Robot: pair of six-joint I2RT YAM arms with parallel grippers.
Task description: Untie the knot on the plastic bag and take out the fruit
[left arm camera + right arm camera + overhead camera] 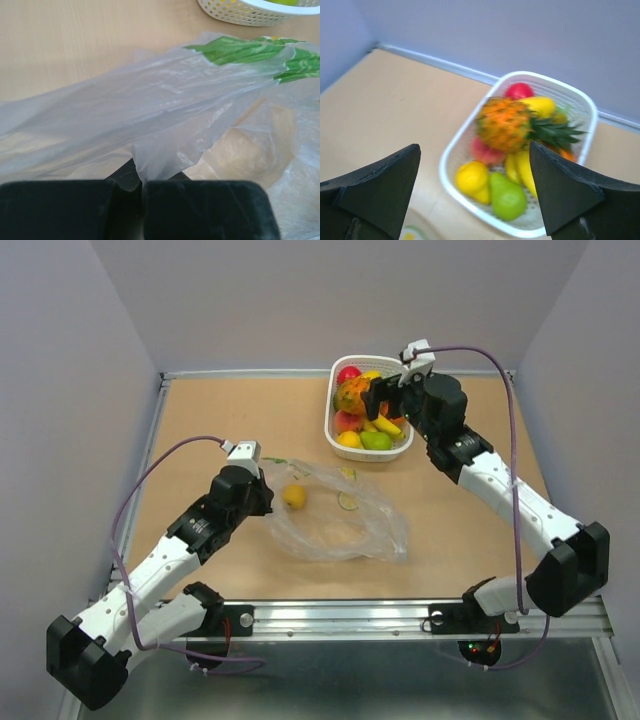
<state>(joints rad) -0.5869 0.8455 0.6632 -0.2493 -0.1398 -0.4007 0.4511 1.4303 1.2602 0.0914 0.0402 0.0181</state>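
**White basket heaped with fruit, 1 piece lying in the bag**

The white basket (331, 418) sits at the far side of the table, right of centre. It holds a pineapple (504, 125) on top, a red fruit (518, 90) and a yellow oval fruit (540, 105) toward the wall. On the near side are a pink peach (484, 153), a round yellow fruit (471, 177), a green pear (508, 198) and bananas (522, 170).

The right gripper (474, 149) hangs above the basket, its 2 fingers spread wide with nothing between them.

The plastic bag (345, 530) lies slack and crumpled mid-table, between the 2 arms and just in front of the basket. Inside it, 1 small yellow fruit (293, 496) rests near the left end.

The left gripper (141, 186) is closed on a fold of the bag's clear film at that left end. Whether that fold is the knot I cannot tell.

The table (210, 420) is pale wood, and a metal rail (340, 617) runs along its near edge. Plain lilac-grey walls (300, 300) enclose it on 3 sides.
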